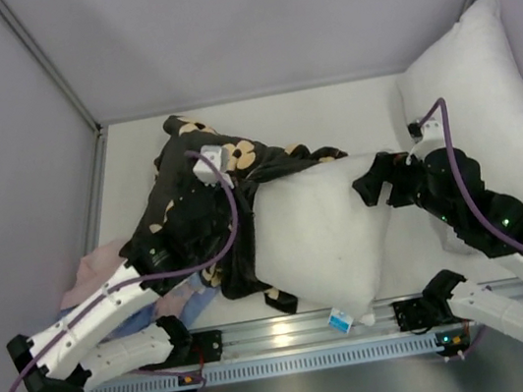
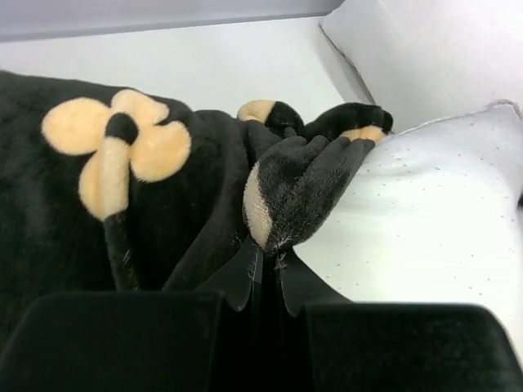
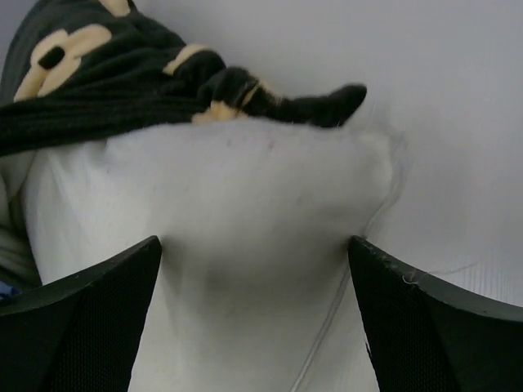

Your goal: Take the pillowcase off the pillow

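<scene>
white tabletop, spare pillow at right; left tool clamps pillowcase, right tool gapes around the pillow.

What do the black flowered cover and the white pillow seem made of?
The pillowcase looks like matte plush fleece: a short fuzzy nap shows along its folds. The pillow looks like matte woven cloth, finely dotted in the left wrist view, probably over soft stuffing, judging by its rounded bulges.

white table carries pillow, pillowcase, spare pillow, pink cloth, blue cloth.
</scene>
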### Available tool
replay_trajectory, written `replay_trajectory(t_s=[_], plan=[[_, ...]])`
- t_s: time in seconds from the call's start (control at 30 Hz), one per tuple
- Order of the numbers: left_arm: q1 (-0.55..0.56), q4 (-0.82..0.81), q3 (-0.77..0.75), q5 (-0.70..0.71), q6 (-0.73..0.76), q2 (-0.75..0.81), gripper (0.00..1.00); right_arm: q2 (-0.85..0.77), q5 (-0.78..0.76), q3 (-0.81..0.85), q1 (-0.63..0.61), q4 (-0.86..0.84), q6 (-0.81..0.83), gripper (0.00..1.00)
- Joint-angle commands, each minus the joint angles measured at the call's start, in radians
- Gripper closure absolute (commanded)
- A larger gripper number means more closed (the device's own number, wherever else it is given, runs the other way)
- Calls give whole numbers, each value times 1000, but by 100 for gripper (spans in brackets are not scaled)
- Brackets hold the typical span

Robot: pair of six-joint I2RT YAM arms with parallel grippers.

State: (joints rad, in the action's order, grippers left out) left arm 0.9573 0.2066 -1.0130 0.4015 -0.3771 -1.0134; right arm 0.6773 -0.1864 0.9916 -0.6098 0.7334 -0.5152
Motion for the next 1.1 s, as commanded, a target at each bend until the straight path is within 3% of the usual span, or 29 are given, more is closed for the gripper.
replay_trajectory(t_s=[0.0, 0.07, 0.17, 0.4, 0.5, 0.77, 0.87, 0.97, 1.0, 1.07], plan=[[-6, -107, 131, 4, -74, 133, 100, 57, -88, 103, 7, -68, 87, 8], [-6, -93, 204, 7, -83, 214, 100, 82, -79, 140, 7, -95, 119, 6], [-6, -37, 241, 30, -108, 275, 100, 119, 69, 145, 7, -170, 155, 4], [-6, 5, 237, 39, -97, 299, 100, 295, 604, 82, 5, -249, 224, 3], [-6, 4, 232, 40, -101, 286, 100, 361, 746, 7, -13, -305, 195, 5], [-6, 2, 174, 19, -97, 188, 100, 384, 705, -162, -168, -384, 155, 7], [-6, 8, 119, 17, -98, 104, 100, 418, 682, -176, -195, -397, 124, 21], [-6, 51, 24, -7, -85, -37, 100, 426, 670, -200, -229, -454, 77, 54], [-8, 59, 2, -13, -79, -112, 100, 423, 663, -205, -238, -466, 66, 78], [-9, 62, -38, -16, -59, -186, 100, 406, 633, -212, -255, -476, 49, 100]])
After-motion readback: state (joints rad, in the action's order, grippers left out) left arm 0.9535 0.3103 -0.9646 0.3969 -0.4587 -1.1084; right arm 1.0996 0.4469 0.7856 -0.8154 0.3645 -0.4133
